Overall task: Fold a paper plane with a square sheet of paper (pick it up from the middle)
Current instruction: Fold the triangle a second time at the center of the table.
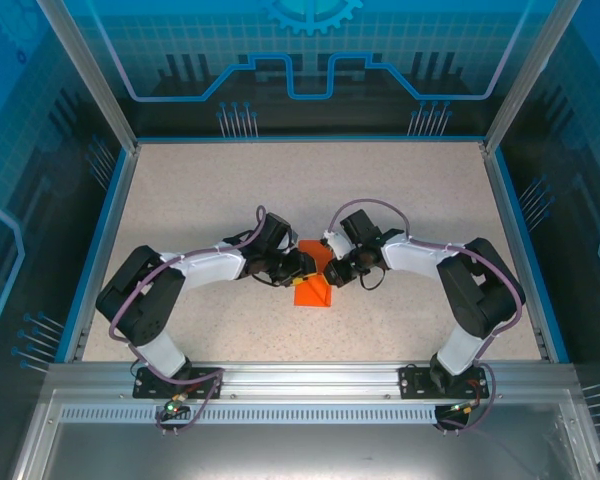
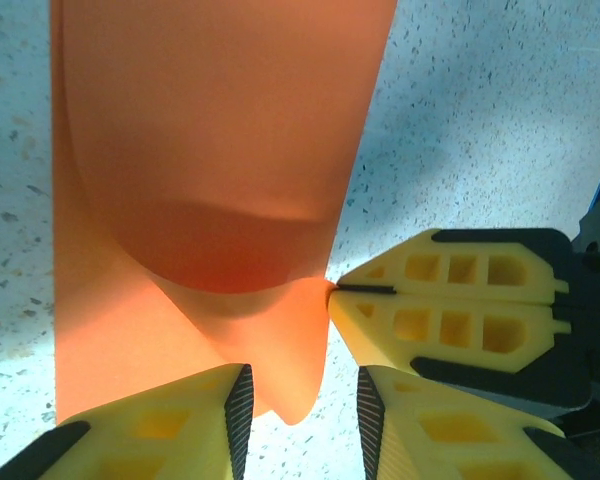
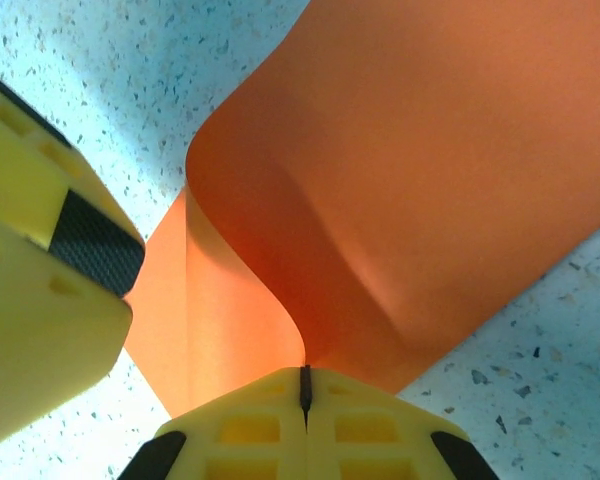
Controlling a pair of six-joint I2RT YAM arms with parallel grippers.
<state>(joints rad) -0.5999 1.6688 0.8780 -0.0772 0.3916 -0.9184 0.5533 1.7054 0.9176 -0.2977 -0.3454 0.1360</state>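
The right gripper (image 3: 305, 392) has its jaws pressed together on one edge of the square sheet of paper (image 3: 420, 170). It holds that edge up so the orange sheet curls over itself in a soft, uncreased fold. The left gripper (image 2: 300, 425) sits just beside it, jaws spread astride the curl's lower lip without pinching it, probably ready to take or flatten the fold. The sheet is mid-worktop (image 1: 410, 190), between the arms.

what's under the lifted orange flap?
Under the flap of the square sheet of paper, its own lower layer shows, with speckled table around it. The tabletop beneath that layer is covered.
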